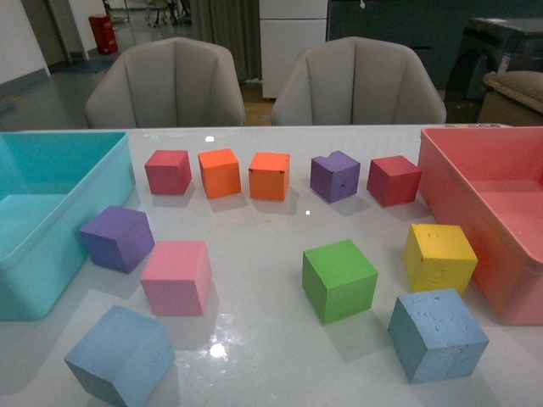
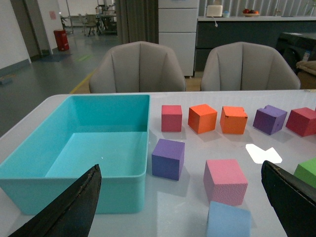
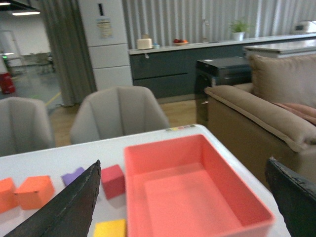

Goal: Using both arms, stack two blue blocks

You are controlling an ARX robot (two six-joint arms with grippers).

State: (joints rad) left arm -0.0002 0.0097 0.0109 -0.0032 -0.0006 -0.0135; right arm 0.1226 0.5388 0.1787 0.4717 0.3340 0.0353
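The left gripper (image 2: 180, 165) was held above the table (image 1: 254, 229) with its fingers spread wide, holding nothing; the right gripper (image 3: 183, 161) was spread the same way. Only the fingertips of each were visible. The teal bin (image 1: 110, 195) at the left edge and the red bin (image 1: 475, 216) at the right edge showed bare floors. One blue block (image 1: 119, 356) lay near the front left corner, and the second blue block (image 1: 437, 333) lay near the front right corner, beside the red bin.

White table (image 1: 263, 246): teal bin (image 1: 51, 280), red bin (image 1: 441, 170), two blue blocks (image 1: 121, 354) (image 1: 438, 333), nine other cubes (image 1: 339, 280).
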